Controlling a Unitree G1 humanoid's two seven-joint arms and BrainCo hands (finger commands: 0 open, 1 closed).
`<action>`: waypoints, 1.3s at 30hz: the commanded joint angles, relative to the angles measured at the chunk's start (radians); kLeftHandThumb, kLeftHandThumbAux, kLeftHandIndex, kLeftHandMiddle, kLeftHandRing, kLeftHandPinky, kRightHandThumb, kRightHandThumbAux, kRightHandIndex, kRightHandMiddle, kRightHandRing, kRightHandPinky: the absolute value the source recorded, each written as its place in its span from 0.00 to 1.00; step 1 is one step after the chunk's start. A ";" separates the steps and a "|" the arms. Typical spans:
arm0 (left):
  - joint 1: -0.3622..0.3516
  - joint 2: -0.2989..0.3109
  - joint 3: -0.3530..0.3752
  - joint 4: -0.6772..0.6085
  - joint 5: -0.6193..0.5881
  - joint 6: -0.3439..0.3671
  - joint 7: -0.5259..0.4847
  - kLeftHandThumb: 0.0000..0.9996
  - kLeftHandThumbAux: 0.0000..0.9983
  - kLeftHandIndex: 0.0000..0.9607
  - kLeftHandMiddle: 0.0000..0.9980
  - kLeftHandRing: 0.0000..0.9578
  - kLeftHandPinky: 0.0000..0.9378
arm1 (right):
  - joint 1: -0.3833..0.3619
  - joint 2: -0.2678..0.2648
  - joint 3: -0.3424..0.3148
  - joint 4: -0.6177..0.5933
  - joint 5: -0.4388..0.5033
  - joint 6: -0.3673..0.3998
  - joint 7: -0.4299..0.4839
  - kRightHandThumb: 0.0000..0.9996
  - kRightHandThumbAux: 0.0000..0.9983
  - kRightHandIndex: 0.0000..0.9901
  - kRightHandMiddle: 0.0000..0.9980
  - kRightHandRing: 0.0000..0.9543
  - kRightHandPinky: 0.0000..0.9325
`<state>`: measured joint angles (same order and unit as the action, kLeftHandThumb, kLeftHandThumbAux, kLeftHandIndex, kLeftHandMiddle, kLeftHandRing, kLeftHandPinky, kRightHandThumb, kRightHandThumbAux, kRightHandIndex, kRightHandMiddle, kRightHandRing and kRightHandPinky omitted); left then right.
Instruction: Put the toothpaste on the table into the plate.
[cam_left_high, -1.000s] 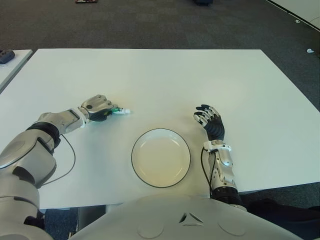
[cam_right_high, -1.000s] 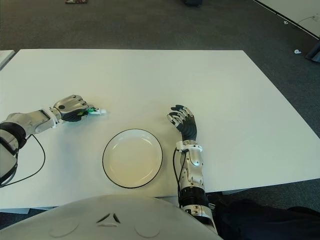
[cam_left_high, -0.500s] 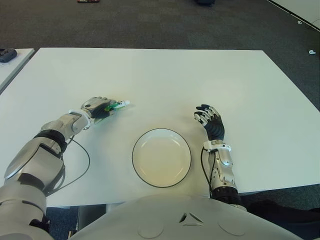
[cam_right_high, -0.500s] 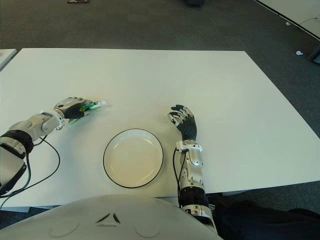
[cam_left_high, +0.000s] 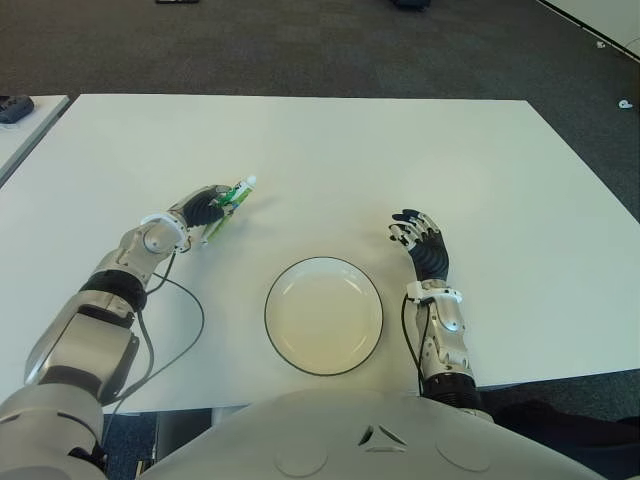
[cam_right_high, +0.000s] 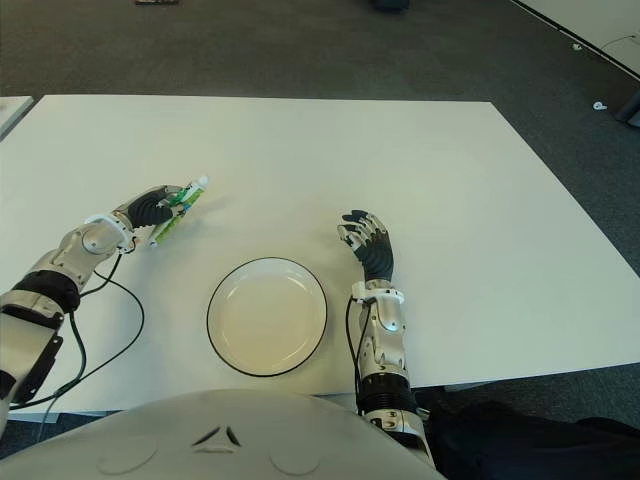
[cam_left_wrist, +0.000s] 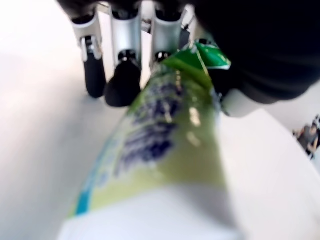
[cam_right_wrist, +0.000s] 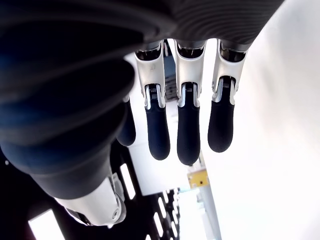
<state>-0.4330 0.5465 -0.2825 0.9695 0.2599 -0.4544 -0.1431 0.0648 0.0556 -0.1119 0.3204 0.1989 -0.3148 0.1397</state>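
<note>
- Toothpaste is a green tube with a white cap, held by the left hand at about ten o'clock from the plate, well apart from its rim.
- Cap end points up and away toward one o'clock, with the tail end slanting down toward the table. The tilt suggests the tube is at least partly off the surface, though whether the tail touches the table cannot be told.
- Fingers of the left hand curl around the tube near its middle, as the left wrist view shows, with the printed body running out past them. A grip near the middle likely keeps the tube balanced for carrying.
- Plate, white with a dark rim and nothing in it, sits near the table's front edge close to the robot's body, so the carry runs toward four o'clock from where the left hand is now.
- Right hand shows just to the right of the plate, at about two o'clock from its centre, idle. Its fingers are half curled, gripping nothing, and it is clear of the left arm's path to the plate.
- Judging by this, the pick is done and the move over the plate is the step in hand; the release should come low, so the tube does not bounce out over the shallow rim.
</note>
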 joint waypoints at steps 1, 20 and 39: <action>0.069 -0.087 0.084 -0.126 -0.105 0.110 -0.030 0.71 0.72 0.46 0.79 0.80 0.80 | -0.011 0.000 -0.001 0.012 -0.011 0.014 -0.014 0.22 0.84 0.33 0.40 0.46 0.50; 0.283 -0.240 0.206 -0.757 -0.288 0.471 -0.097 0.71 0.71 0.46 0.81 0.83 0.85 | -0.027 -0.002 0.008 0.037 -0.041 0.009 -0.035 0.18 0.85 0.33 0.41 0.47 0.49; 0.406 -0.130 0.083 -0.970 -0.093 0.116 -0.194 0.71 0.71 0.46 0.85 0.86 0.89 | -0.012 0.006 0.021 -0.004 -0.052 0.040 -0.054 0.17 0.85 0.32 0.41 0.46 0.50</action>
<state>-0.0347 0.3877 -0.1782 -0.0039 0.1387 -0.2593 -0.3059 0.0489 0.0567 -0.0949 0.3252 0.1512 -0.2984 0.0945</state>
